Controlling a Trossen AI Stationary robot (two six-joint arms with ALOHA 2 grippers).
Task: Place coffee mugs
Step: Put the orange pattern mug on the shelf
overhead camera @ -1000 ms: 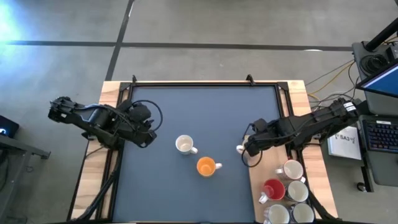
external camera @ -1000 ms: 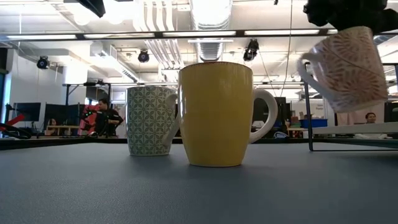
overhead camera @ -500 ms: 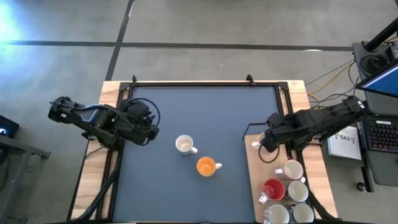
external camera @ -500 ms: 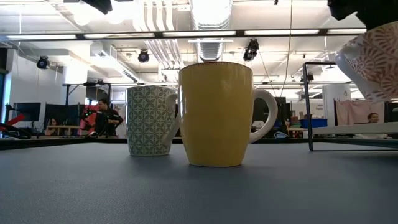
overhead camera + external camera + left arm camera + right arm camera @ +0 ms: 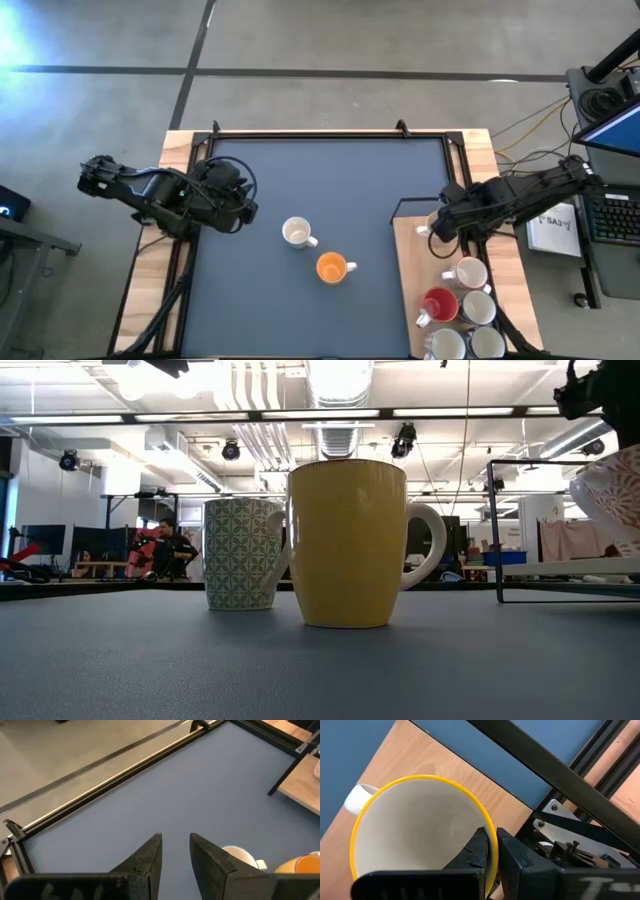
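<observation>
Two coffee mugs stand upright on the blue mat: a white patterned one (image 5: 296, 233) (image 5: 243, 553) and an orange-yellow one (image 5: 331, 267) (image 5: 350, 542). My right gripper (image 5: 432, 230) (image 5: 492, 840) is shut on a third mug (image 5: 420, 835), which has a yellow rim, a white inside and a leaf-patterned outside (image 5: 610, 495). It hangs over the wooden board (image 5: 410, 270) at the mat's right. Over the mat's left part my left gripper (image 5: 245, 212) (image 5: 176, 855) stands open with nothing between its fingers. My right gripper pinches the mug's wall at the yellow rim (image 5: 489, 831), one finger inside the mug and one outside. The fingers come from above, pointing down. The handle (image 5: 357, 800) is on the side away from the fingers. The mug hangs tilted, clear of the board.
Several more mugs, one of them red (image 5: 441, 304), stand bunched on the wooden board at the near right (image 5: 467, 273). A black metal frame (image 5: 330, 135) runs round the mat. A keyboard and papers (image 5: 560, 225) lie beyond the right edge.
My right gripper has carried the patterned mug toward the table's right edge, from over the mat's right border to over the wooden board, sinking a little. It stays shut on the mug, which remains clear of the table.
</observation>
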